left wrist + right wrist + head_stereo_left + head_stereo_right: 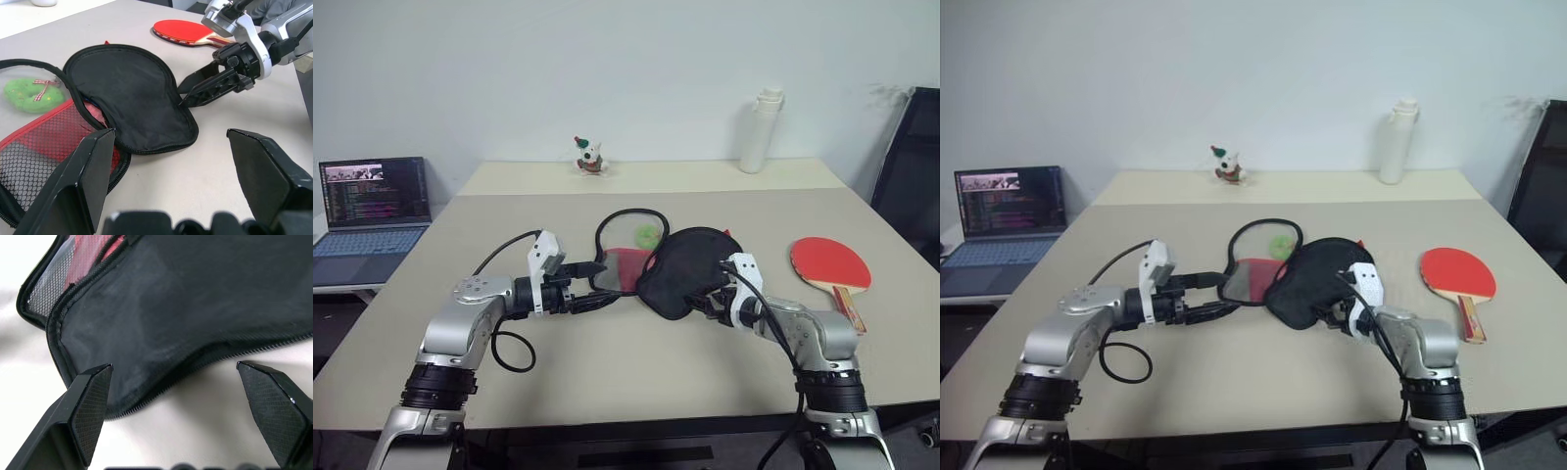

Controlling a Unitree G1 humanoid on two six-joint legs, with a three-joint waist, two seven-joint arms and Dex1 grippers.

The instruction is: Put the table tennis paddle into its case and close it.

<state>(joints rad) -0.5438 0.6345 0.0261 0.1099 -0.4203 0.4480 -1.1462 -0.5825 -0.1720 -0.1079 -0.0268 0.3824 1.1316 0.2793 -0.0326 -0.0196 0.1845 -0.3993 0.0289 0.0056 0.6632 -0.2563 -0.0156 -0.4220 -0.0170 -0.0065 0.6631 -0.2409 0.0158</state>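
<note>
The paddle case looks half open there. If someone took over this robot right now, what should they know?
Left gripper: open, at the case's red mesh side.
Right gripper: open, at the black flap's edge, holding nothing.
Case: unzipped on the table, black flap folded over; a green ring with a bow shows behind the mesh.
Table tennis paddle: on the table to the right of the case, untouched.
Done: case opened.
Left: put paddle in, zip shut.

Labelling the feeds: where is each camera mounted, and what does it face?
Head stereo pair: looks forward and down at the table; both arms show.
Left wrist: looks along the open left tool at the case, paddle, right tool.
Right wrist: looks along the open right tool at the case edge.
All share the case.
</note>
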